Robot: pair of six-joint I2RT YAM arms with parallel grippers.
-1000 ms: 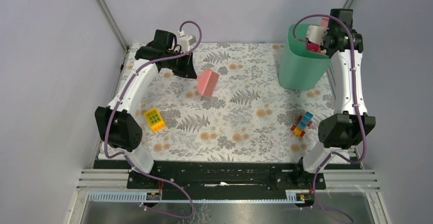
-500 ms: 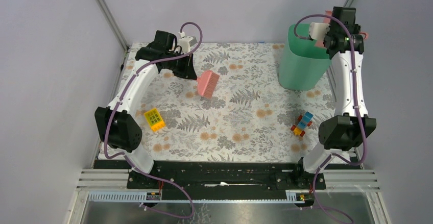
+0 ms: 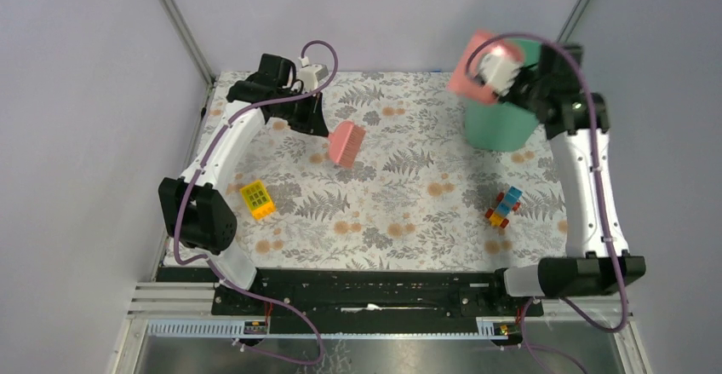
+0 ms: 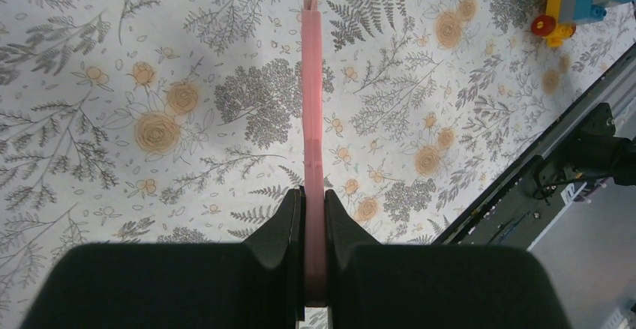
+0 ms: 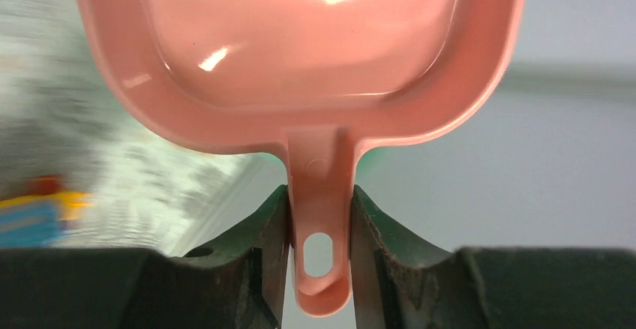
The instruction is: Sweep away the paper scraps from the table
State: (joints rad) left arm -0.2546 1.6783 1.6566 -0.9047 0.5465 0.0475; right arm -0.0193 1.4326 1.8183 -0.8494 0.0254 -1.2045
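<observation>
Two arms reach from the near rail toward the far side of the leaf-patterned, orange-spotted bench (image 3: 400,212). The left arm rises from its base, folds at a low elbow by the bench's left edge, and stretches its white link to the far left corner. There the wrist bends inward toward the middle. The left hand (image 3: 319,123) has its fingers pressed together on a flat pink plastic brush (image 3: 347,141). In the left wrist view the brush shows edge-on as a thin pink strip running straight out from between the black fingers. It hangs over bare bench covering.

The right arm has its elbow low beside the near rail, and its long white link climbs along the right edge to the far right corner. Its wrist turns left, level with the top of a tall green plastic bin (image 3: 498,127). The right hand (image 5: 319,194) is clamped on the handle of a pink plastic dustpan (image 5: 300,44), just above the handle's hanging hole. The pan sits tilted at the bin's upper left rim, and its glossy hollow faces the wrist camera.

A yellow studded building brick (image 3: 257,200) lies near the left arm's elbow. A multicoloured toy-brick vehicle (image 3: 504,206) stands on the right half of the bench, nearer than the bin.

Where the paper scraps lie cannot be told from these views.
</observation>
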